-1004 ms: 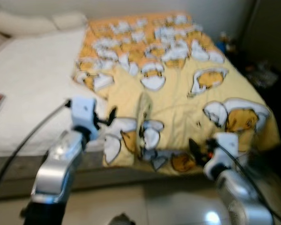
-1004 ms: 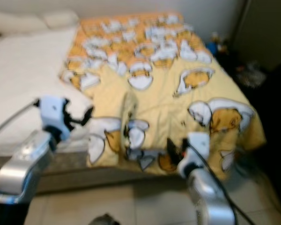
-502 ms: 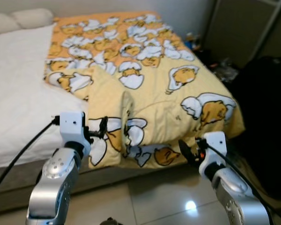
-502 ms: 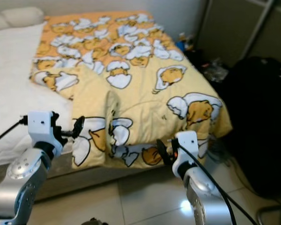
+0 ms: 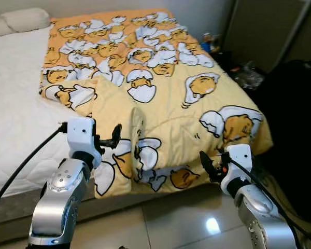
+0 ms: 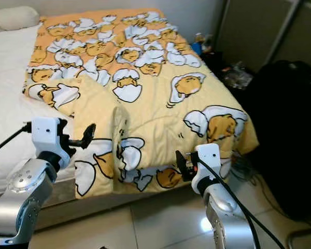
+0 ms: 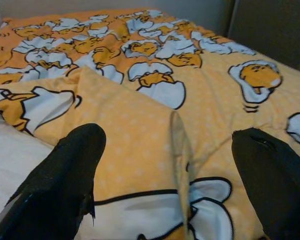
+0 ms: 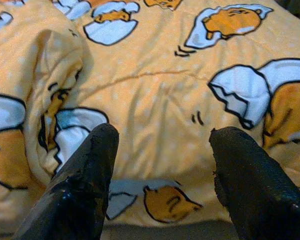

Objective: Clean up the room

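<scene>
1. Right now we stand at the foot of the bed (image 5: 20, 119), both arms raised toward the yellow cartoon-print blanket (image 5: 166, 93) that covers the right half of the mattress and hangs over its foot edge.

2. Our left gripper (image 5: 114, 139) hovers at the blanket's near left corner, just beside a raised fold (image 5: 137, 124) that runs up from the foot edge. Its fingers (image 7: 70, 170) are spread wide apart with nothing between them; the wrist view looks straight along them at the turned-back corner, with white sheet (image 5: 15, 78) beside it.

3. Our right gripper (image 5: 208, 167) sits low at the hanging foot edge, toward the right corner. Its fingers (image 8: 85, 175) are also apart and empty, framing the overhanging cloth.

4. We judge the step in hand to be tidying the bed: approaching the rumpled blanket to take hold of it. Nothing is gripped yet, so the job looks barely begun.

5. The next move, as we see it, calls for bringing each gripper onto the blanket's edge and closing on the fabric, the left near the fold, the right near the overhang, then drawing the cloth flat.

6. A dark bag (image 5: 295, 129) stands on the floor (image 5: 171, 218) close to our right arm, so we should keep that elbow in.

7. A pillow (image 5: 26, 18) lies at the far head of the bed.
</scene>
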`<state>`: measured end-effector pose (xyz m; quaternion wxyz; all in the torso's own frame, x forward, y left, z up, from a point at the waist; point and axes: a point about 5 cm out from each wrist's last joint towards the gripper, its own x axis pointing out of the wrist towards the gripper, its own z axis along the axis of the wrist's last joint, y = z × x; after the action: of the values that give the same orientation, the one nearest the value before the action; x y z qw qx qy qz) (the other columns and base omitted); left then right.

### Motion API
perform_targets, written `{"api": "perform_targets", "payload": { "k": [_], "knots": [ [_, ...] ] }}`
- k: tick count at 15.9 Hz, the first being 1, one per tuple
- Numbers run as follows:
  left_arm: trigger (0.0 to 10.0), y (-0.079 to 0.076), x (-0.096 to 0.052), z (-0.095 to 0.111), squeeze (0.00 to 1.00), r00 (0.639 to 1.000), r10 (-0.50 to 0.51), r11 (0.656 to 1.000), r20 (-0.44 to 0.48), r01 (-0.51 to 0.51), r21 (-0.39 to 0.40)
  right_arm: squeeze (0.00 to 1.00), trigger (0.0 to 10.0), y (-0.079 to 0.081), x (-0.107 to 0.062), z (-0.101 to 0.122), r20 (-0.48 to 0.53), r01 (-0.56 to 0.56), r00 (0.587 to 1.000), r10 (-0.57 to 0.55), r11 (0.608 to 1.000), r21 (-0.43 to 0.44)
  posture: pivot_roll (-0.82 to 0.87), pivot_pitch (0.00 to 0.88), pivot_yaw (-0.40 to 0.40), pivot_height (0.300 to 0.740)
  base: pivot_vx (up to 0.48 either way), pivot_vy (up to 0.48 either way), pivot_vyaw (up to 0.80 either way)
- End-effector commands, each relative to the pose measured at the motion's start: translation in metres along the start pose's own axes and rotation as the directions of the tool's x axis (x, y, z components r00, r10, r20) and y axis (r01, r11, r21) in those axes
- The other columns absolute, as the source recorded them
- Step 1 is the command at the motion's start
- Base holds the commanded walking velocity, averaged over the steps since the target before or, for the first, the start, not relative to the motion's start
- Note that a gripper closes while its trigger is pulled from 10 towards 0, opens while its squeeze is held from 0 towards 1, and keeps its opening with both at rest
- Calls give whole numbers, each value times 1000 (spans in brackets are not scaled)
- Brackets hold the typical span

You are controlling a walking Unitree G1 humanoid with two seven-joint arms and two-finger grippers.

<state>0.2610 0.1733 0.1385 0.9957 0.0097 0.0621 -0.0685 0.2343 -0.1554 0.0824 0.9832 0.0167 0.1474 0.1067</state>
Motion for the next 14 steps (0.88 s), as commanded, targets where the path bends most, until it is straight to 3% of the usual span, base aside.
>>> {"api": "perform_targets", "payload": {
  "k": [1, 5, 7, 11, 14],
  "knots": [
    [10000, 0, 4, 0, 0, 1000, -13, 1000, -7, 14, 11, 0, 10000, -3, -1, 0, 16, 25, 1000, -25, 1000, 13, -26, 0, 56, 740, 360, 0, 0],
    [10000, -2, 9, 2, 0, 1000, -27, 1000, 0, 27, -4, 0, 10000, -5, 1, 1, 20, 45, 999, -45, 999, 20, -34, 0, 65, 740, 348, 0, 0],
    [10000, -2, 7, -2, 0, 1000, -23, 1000, -6, 23, -20, 0, 10000, -3, 1, 3, 27, 26, 999, -26, 1000, 15, -36, 5, 55, 740, 336, 0, -800],
    [10000, 1, 2, -3, 0, 1000, 8, 1000, 0, -8, -15, 0, 10000, -4, 4, 5, 34, 8, 999, -7, 1000, -14, -20, 9, 28, 740, 328, 0, 0],
    [10000, 4, 2, 2, 0, 1000, 18, 1000, 20, -18, -4, 0, 10000, -1, 7, 7, 37, -13, 999, 14, 1000, -16, -8, 8, 22, 740, 81, 0, 0]
  ]
}}
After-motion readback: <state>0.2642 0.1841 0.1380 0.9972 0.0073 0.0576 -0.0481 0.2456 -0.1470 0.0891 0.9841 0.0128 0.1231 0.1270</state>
